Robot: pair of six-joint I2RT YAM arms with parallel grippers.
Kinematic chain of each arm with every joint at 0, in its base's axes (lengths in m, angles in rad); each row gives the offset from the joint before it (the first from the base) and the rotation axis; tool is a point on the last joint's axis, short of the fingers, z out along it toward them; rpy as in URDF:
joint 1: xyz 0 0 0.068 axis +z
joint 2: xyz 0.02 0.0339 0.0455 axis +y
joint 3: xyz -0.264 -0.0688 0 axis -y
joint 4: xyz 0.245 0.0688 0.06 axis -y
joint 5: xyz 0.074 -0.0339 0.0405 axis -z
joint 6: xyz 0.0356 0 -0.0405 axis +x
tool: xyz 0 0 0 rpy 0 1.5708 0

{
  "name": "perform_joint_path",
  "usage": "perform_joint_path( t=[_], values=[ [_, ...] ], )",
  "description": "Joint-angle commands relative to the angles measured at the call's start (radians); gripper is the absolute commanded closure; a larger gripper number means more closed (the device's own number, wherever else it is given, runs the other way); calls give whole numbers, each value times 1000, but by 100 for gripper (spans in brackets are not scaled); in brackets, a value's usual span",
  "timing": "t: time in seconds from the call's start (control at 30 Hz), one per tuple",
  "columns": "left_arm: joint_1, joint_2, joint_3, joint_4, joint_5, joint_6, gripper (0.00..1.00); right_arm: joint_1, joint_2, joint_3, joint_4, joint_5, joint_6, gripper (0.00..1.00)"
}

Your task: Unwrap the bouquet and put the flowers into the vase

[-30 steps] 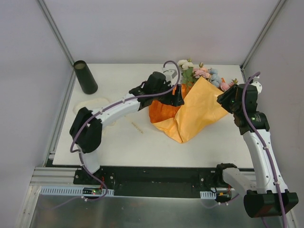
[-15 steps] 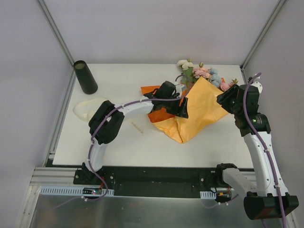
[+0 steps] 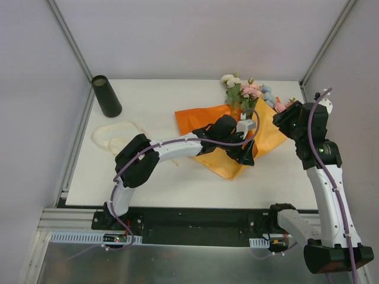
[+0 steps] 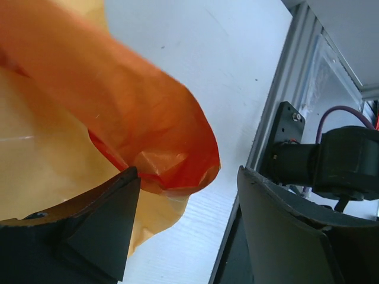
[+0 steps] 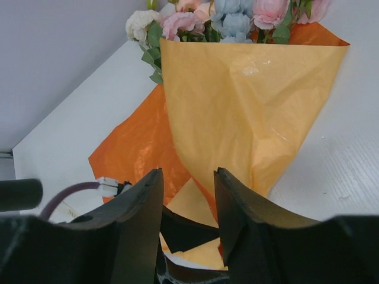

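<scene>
The bouquet (image 3: 260, 127) lies at the back right of the table, its orange paper (image 5: 249, 106) partly spread, with one flap (image 3: 201, 115) laid out to the left. The flowers (image 3: 246, 90), cream, pink and pale blue (image 5: 231, 18), stick out of the far end. My left gripper (image 3: 244, 152) reaches over the paper's near corner. It is open, and a fold of orange paper (image 4: 160, 136) rests against its left finger (image 4: 112, 219). My right gripper (image 3: 283, 120) hovers open at the bouquet's right side, nothing between its fingers (image 5: 186, 177). The dark vase (image 3: 106, 96) stands upright at the back left.
A loose cream ribbon (image 3: 112, 135) lies on the table's left side. The metal rail (image 4: 284, 118) along the table's edge and a black arm base (image 4: 343, 160) are close to my left gripper. The enclosure's walls surround the table.
My left arm has swung right and nearer across the bouquet, and the orange flap now lies spread to the left. The right arm has barely moved.
</scene>
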Motion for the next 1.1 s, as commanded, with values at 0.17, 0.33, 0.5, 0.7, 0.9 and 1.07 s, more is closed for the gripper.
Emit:
perform_joint_path(
  t=[0.17, 0.33, 0.5, 0.7, 0.9, 1.07],
  values=[
    [-71, -38, -28, 152, 51, 51, 30, 3, 17, 80, -5, 7, 3, 54],
    [-94, -38, -80, 199, 51, 74, 30, 5, 74, 72, -10, 7, -4, 54],
    [-105, -32, -118, 215, 50, 74, 30, 3, 132, 14, 47, -28, 22, 54],
    [-134, -59, -186, 258, 24, 85, 30, 2, 258, -29, 56, 1, 72, 54],
    [-140, -164, -275, 268, -51, 111, 30, -29, 368, -106, 75, 65, 135, 55],
    [-139, -306, -354, 226, -218, 128, 29, -78, 442, -144, 84, 60, 167, 55]
  ],
)
